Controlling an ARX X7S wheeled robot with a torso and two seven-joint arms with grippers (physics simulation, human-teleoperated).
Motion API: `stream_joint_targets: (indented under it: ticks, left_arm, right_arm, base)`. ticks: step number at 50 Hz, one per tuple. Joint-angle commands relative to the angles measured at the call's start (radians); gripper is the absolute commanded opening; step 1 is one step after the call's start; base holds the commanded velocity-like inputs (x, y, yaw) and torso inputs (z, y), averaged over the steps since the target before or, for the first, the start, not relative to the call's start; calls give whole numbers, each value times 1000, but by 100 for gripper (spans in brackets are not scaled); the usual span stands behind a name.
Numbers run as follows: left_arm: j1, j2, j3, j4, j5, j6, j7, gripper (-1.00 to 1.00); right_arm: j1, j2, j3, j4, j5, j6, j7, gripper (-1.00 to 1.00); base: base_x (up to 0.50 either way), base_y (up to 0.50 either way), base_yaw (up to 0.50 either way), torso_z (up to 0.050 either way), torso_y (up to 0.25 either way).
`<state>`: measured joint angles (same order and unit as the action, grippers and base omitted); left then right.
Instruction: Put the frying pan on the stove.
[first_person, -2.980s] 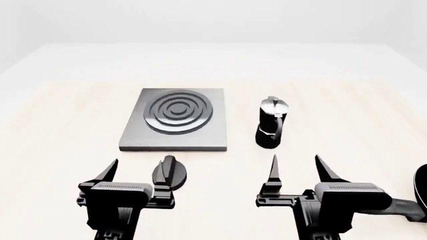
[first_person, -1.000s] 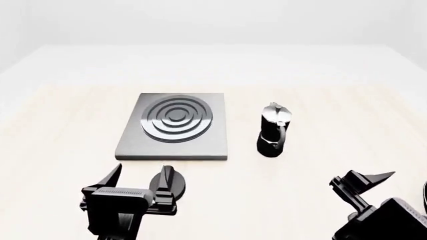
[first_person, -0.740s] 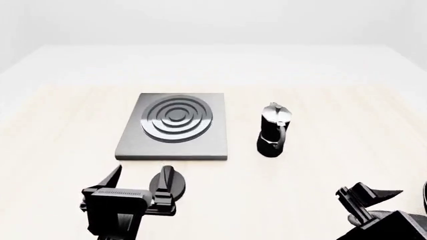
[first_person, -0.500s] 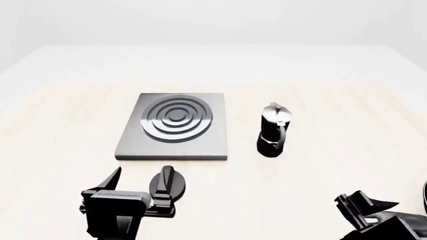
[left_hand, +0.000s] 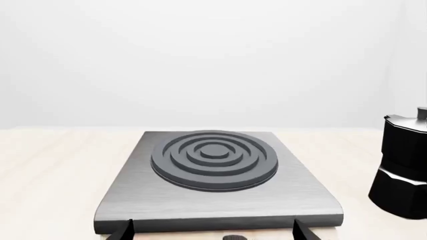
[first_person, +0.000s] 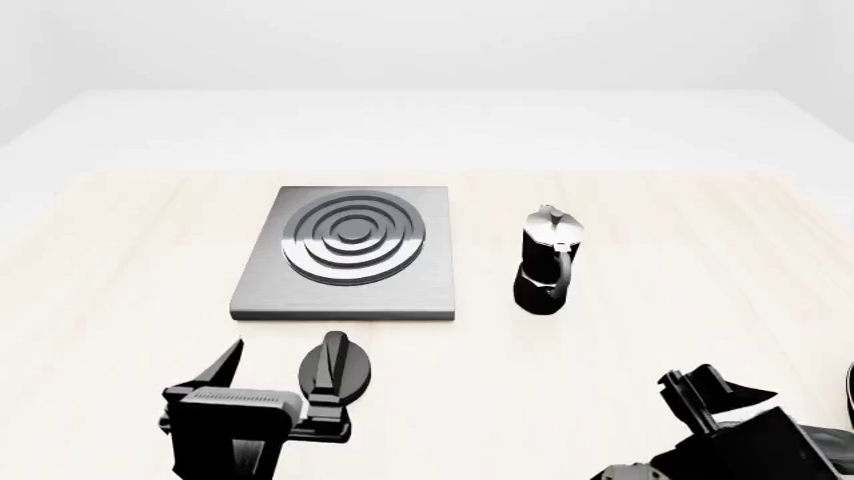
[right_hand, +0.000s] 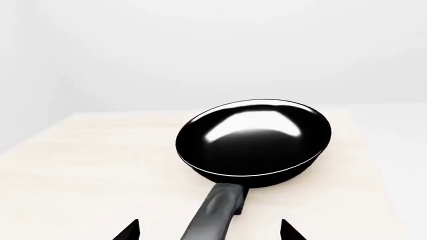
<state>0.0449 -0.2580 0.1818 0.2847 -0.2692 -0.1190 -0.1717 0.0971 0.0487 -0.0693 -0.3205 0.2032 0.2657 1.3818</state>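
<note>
The frying pan (right_hand: 257, 140) has a glossy black inside that mirrors bright patches, and its handle looks like smooth, slightly shiny plastic. The stove (first_person: 350, 253) is matt grey brushed metal (fine streaks show along its front edge), with darker matt rings. The moka pot (first_person: 546, 262) is shiny black below and silvery metal above. The table (first_person: 641, 220) is pale, matt wood grain.
</note>
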Motion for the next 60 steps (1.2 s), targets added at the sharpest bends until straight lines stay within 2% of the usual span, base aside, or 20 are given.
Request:
stream_joint_targets:
  ticks: [1, 33, 60]
  left_arm:
    - [8, -4, 7, 2, -2, 6, -4, 100]
    - [13, -18, 12, 0, -17, 18, -15, 100]
    - [16, -26, 22, -9, -23, 33, -18, 100]
  right_arm:
    - [50, 7, -10, 34, 29, 1, 21, 100]
    - [200, 8, 5, 137, 36, 27, 104, 100]
    - [249, 12, 103, 223, 66, 25, 135, 100]
  base:
    - [0, 0, 0, 0, 0]
    - [0, 0, 0, 0, 0]
    - [0, 0, 0, 0, 0]
